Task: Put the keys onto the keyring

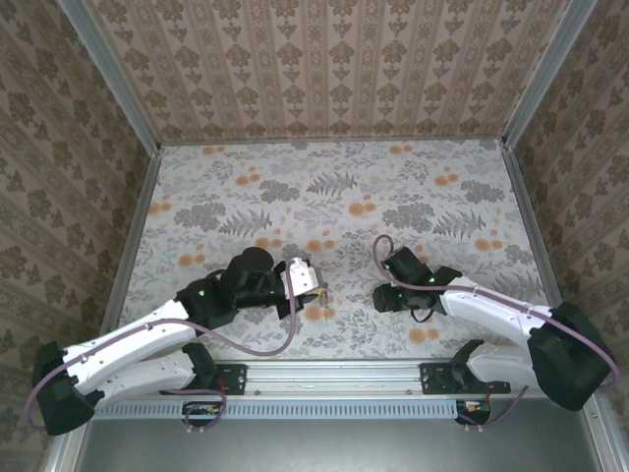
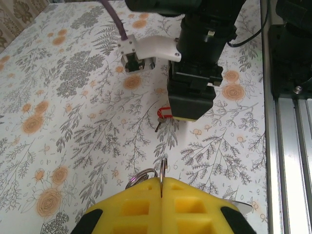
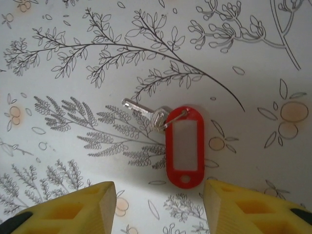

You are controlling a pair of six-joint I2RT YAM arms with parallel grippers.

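Yellow pads (image 2: pixel 136 207) of my left gripper (image 2: pixel 161 187) sit at the bottom edge of the left wrist view, pressed flat together with no gap. Pinched in the seam is the keyring (image 2: pixel 164 166), thin metal, edge-on, poking up past the pad tips. Another curve of its wire shows just left of the seam.

My right gripper (image 3: pixel 158 191) hangs over the keys (image 3: pixel 184 146) with its pads apart at a middling width. Nothing is between them and they touch nothing. The keys lie flat on the flower-print table (image 3: pixel 58 97): a red oblong tag (image 3: pixel 185 173) with a pale window, and a small silver key (image 3: pixel 141 108) hooked to the tag's far end. The key points up-left in the right wrist view. The tag lies just beyond the pad tips, in line with the gap, nearer the pad on that view's right side.

From the left wrist view the tag peeks out beside the right gripper's black body, ahead of the keyring and apart from it.

In the top view both grippers are over the near middle of the table, the right one low, the left one raised well above it, tips facing each other, near but not touching.
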